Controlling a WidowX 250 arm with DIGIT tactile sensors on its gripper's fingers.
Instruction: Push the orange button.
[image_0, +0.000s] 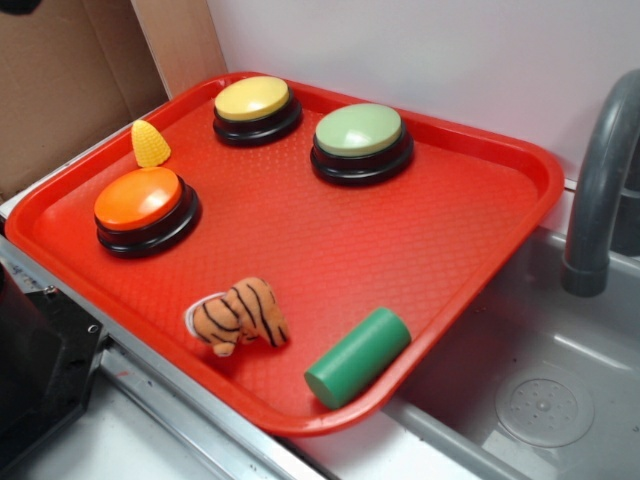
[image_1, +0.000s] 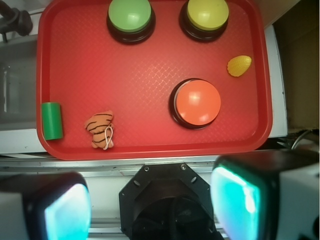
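Your red tray (image_1: 150, 145) fills the view beyond the jaws, which stand wide open and empty. The orange button (image_1: 198, 102) sits just ahead, slightly right. The green cylinder (image_1: 52, 120) and toy tiger (image_1: 100, 130) lie ahead-left.

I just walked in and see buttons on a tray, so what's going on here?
Nothing is being handled yet. The pincer hangs open, well above the near edge of the red tray, touching nothing. The orange button sits unpressed beside a small toy corn, with yellow and green buttons farther back.
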